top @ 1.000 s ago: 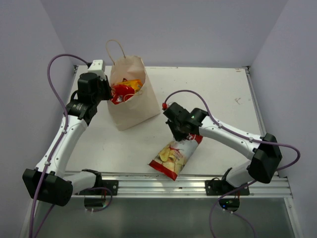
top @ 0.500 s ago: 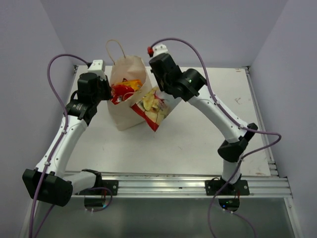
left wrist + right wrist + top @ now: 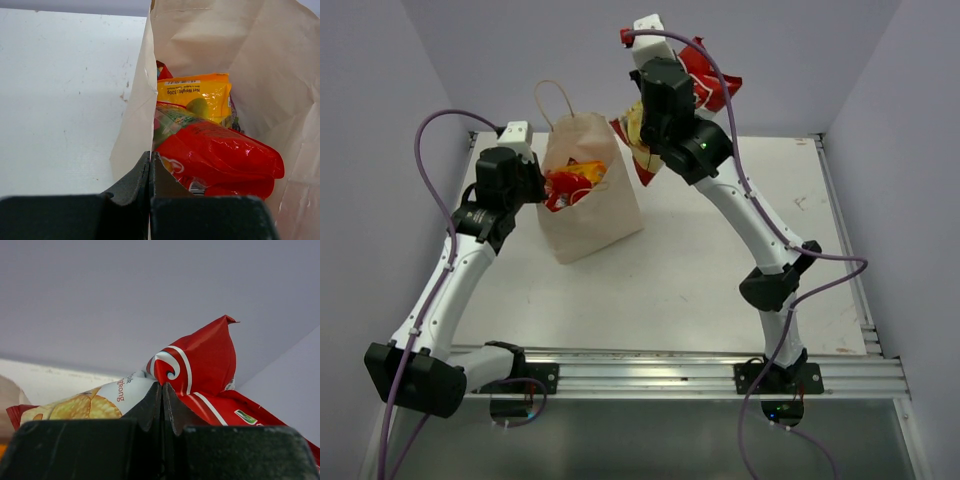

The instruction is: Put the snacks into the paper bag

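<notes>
Red-and-white chip bag, I see, is pinched tight in my right gripper, up over the far edge of the table beside the paper bag, whose left rim my left gripper clamps.

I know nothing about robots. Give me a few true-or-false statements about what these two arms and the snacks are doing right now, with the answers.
1. The right gripper holds the big chip bag up in the air. True.
2. The paper bag is empty. False: a red packet and a yellow packet are inside.
3. The left gripper pinches the paper bag's rim. True.
4. The chip bag lies on the table. False: it is held well above it.
</notes>
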You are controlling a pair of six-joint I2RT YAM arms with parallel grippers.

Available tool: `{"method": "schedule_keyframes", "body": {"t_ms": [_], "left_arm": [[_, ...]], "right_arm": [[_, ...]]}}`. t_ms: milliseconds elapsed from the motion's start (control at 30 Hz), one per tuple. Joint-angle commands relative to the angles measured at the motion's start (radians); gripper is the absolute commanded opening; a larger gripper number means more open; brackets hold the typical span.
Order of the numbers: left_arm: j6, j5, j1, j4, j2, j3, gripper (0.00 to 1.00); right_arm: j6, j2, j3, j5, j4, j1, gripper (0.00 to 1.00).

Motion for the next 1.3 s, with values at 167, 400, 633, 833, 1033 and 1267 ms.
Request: {"method": "schedule_keyframes", "body": {"t_ms": [167, 400, 633, 833, 1033, 1267], "left_arm": [[-0.013, 0.045, -0.012, 0.033, -0.050, 0.026, 0.00], [-0.014, 0.042, -0.012, 0.019, -0.061, 0.029, 0.00], [-0.017, 0.029, -0.012, -0.008, -0.081, 0.029, 0.00], [-0.026, 0.022, -0.012, -0.010, -0.093, 0.025, 0.00], [-0.019, -0.002, -0.012, -0.002, -0.102, 0.014, 0.00], [-0.013, -0.001, -0.012, 0.021, -0.102, 0.002, 0.00]], "right_arm": [[-0.141, 0.050, 0.091, -0.058, 0.585, 0.009, 0.00], [0.080, 0.091, 0.059, -0.227, 0.577, 0.012, 0.00], [0.126, 0.157, 0.097, -0.302, 0.602, 0.026, 0.00], [-0.019, 0.129, -0.074, -0.326, 0.587, 0.063, 0.00], [-0.274, -0.018, -0.353, -0.292, 0.662, 0.133, 0.00], [-0.579, -0.124, -0.579, -0.261, 0.763, 0.204, 0.00]]}}
